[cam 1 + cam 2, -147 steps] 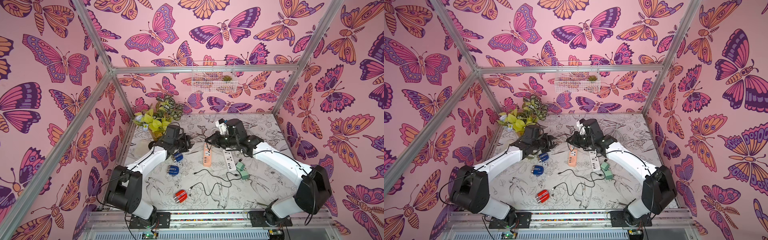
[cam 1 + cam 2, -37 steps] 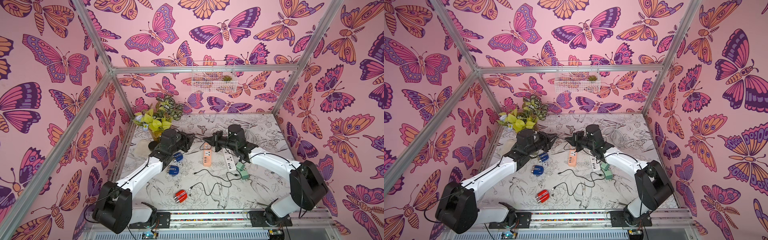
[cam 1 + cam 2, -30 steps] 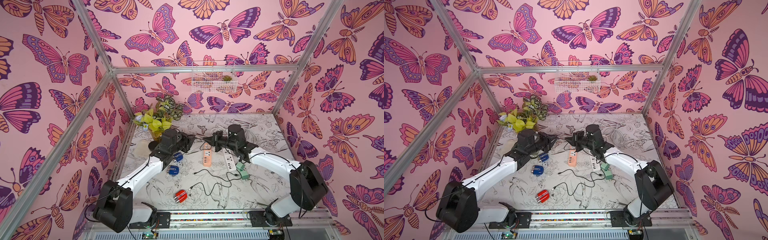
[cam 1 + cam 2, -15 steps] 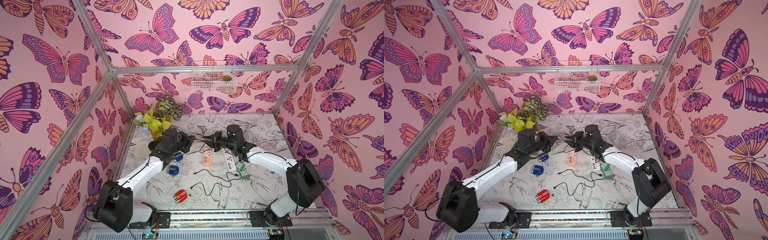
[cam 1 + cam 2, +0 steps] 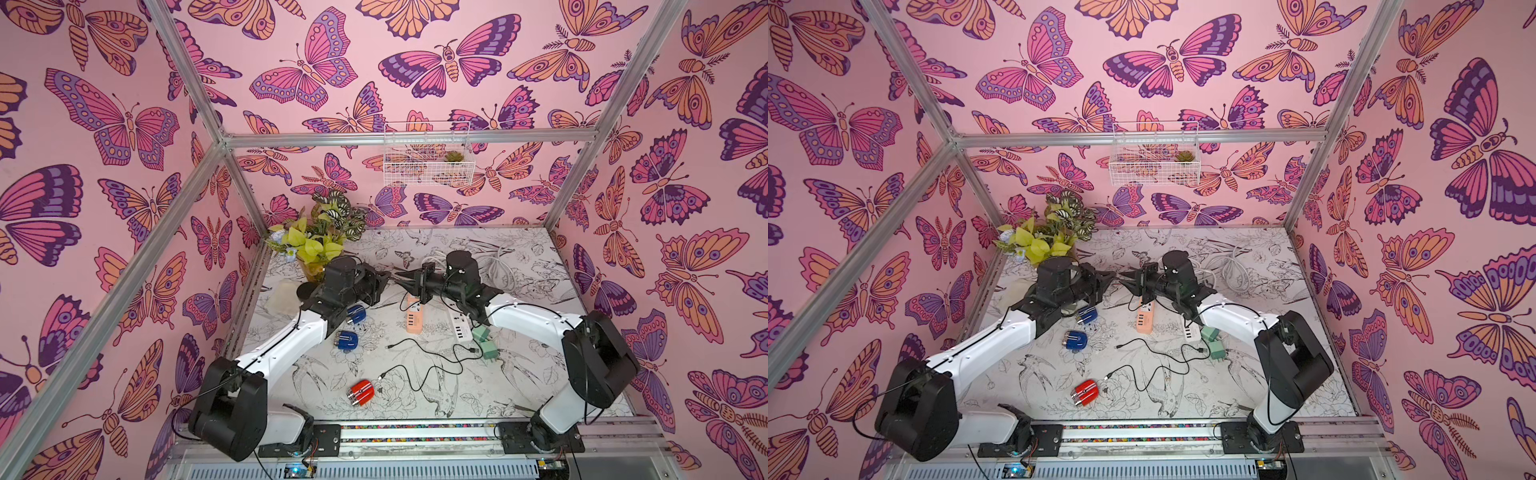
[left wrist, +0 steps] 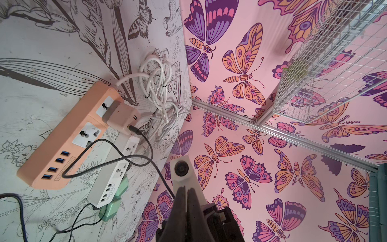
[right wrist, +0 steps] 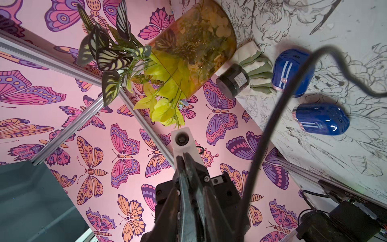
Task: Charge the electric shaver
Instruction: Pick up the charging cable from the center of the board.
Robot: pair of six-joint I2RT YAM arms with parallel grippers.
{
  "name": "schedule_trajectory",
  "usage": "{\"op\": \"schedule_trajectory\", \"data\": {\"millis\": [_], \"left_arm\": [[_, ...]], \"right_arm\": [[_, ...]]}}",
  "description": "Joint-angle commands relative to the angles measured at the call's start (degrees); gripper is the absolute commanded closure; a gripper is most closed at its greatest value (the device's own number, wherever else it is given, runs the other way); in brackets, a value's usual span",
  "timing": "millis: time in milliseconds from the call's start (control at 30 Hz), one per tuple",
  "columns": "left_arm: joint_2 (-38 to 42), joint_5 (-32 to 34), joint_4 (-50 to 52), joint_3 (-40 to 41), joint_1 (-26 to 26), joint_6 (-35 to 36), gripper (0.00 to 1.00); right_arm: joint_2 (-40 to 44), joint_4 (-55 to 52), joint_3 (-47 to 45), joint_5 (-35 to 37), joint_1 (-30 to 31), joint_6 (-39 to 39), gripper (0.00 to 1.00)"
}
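Note:
Two blue shavers lie under my left arm, and both show in the right wrist view. A red shaver lies near the front. A pale adapter sits in the orange power strip with a black cable plugged into it. The cable loops over the table, and its far end is not clear. My left gripper hangs shut on the black cable above the strip. Facing it, my right gripper stands a narrow gap open, with nothing between its fingers.
A white power strip and two green adapters lie right of the orange one. Coiled white cords sit behind. A plant vase, black jar and folded cloth stand back left. A wire basket hangs on the wall.
In the last second the left gripper closed, the right one was closing, and both arms barely shifted.

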State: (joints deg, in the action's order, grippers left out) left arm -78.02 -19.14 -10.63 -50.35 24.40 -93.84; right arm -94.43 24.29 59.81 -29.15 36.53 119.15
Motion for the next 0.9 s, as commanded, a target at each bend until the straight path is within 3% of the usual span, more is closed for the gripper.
{"op": "schedule_trajectory", "data": {"millis": [0,600,867], "left_arm": [[-0.5,-0.8,0.4,-1.0,0.1,1.3,1.00],[-1.3,-1.0,0.4,-1.3,0.2,1.0,1.00],[-0.9,-0.6,0.3,-1.1,0.1,1.0,1.00]], "right_arm": [[-1.0,1.9,1.8,-0.8,0.5,0.7,0.76],[-2.4,3.0,2.8,-1.1,1.1,1.2,0.84],[-2.0,2.6,2.0,-0.9,1.1,0.7,0.92]]}}
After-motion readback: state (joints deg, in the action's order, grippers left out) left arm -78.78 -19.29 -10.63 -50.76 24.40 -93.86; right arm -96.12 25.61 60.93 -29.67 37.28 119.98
